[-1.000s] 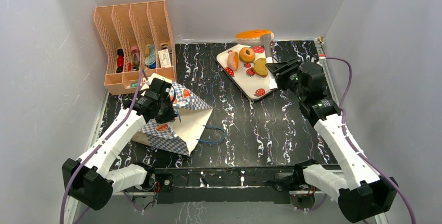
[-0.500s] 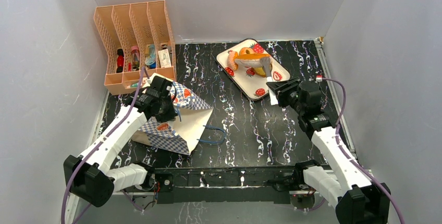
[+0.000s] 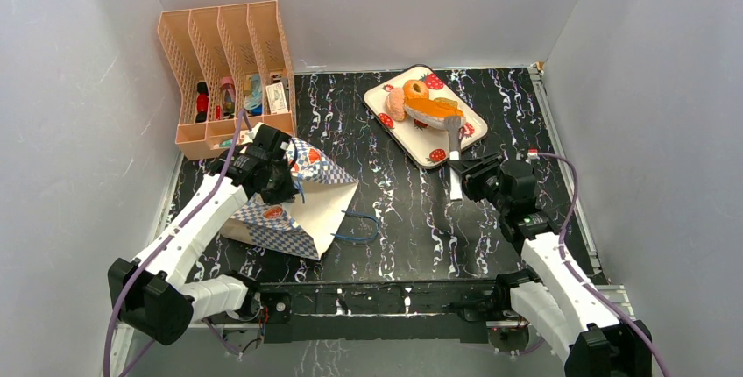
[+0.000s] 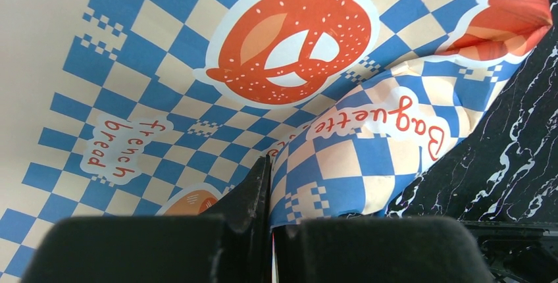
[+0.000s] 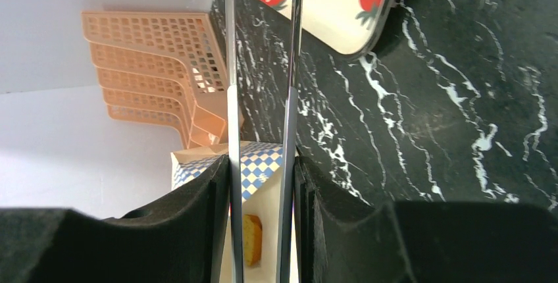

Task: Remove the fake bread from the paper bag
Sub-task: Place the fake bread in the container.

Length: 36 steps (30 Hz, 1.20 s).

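Observation:
The paper bag (image 3: 298, 210) lies on its side at the left, mouth facing right. My left gripper (image 3: 289, 182) is shut on its chequered upper edge (image 4: 342, 164). My right gripper (image 3: 459, 177) is shut on metal tongs (image 3: 453, 142) whose tips reach the long orange loaf (image 3: 433, 110) lying on the strawberry-print tray (image 3: 438, 156). I cannot tell if the tips still pinch it. A ring donut (image 3: 415, 89) and pinkish roll (image 3: 396, 105) lie beside it. In the right wrist view a yellow-brown bread piece (image 5: 252, 230) shows inside the bag (image 5: 263, 161), between the tong blades (image 5: 231, 66).
A peach file rack (image 3: 226, 70) with small items stands at the back left, close behind the bag; it also shows in the right wrist view (image 5: 158, 66). The bag's blue cord handle (image 3: 359, 228) lies loose on the black marbled table. White walls enclose the sides and back.
My right arm has drawn back towards the near edge with the tongs. The loaf has come from beyond the tray's far edge down onto the tray. The left arm and bag held still.

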Each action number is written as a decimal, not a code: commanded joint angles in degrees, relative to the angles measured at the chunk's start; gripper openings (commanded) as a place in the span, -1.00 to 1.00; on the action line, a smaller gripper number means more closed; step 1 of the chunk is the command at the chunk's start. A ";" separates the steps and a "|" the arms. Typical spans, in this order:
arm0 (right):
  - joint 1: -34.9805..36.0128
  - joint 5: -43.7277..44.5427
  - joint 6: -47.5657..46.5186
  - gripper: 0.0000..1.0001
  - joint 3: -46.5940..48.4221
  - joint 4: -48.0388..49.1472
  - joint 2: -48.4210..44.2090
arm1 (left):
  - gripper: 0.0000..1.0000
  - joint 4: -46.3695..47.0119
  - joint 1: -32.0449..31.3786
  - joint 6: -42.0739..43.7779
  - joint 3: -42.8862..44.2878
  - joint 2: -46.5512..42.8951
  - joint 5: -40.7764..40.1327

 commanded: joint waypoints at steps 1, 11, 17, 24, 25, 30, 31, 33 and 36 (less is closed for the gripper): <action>-0.19 -0.85 -1.99 -1.00 -2.27 5.76 -1.60 | -1.00 -2.04 0.26 0.33 2.04 0.23 0.51; -0.20 -4.05 -1.54 -1.00 -8.32 3.83 -3.03 | -1.00 -1.24 0.26 -1.07 1.87 0.44 0.21; -0.18 -6.92 -1.17 -0.76 -9.38 2.62 -1.85 | -1.00 -1.05 0.31 -2.36 0.79 -0.91 -0.52; -0.10 -6.52 -4.31 -0.41 -4.40 -3.13 -0.50 | -1.00 -0.08 0.26 -4.23 -0.70 -2.22 -1.03; -0.09 -6.42 -4.41 -0.39 -4.15 -3.71 -0.62 | -1.00 0.05 0.26 -4.39 -0.83 -2.28 -0.97; -0.09 -6.15 -4.64 -0.32 -3.76 -5.37 -1.41 | -1.00 -0.06 0.26 -4.64 -0.47 -1.99 -1.43; -0.10 -6.13 -4.62 -0.31 -3.65 -5.67 -1.50 | -1.00 -0.10 0.28 -4.64 -0.30 -1.96 -1.52; -0.14 -6.11 -4.53 -0.28 -3.35 -6.13 -1.70 | -1.00 -0.19 0.32 -4.69 -0.03 -1.88 -1.69; -0.09 -6.07 -4.27 -0.25 -2.75 -6.81 -2.03 | -1.00 -0.33 0.31 -4.64 -0.02 -2.04 -1.86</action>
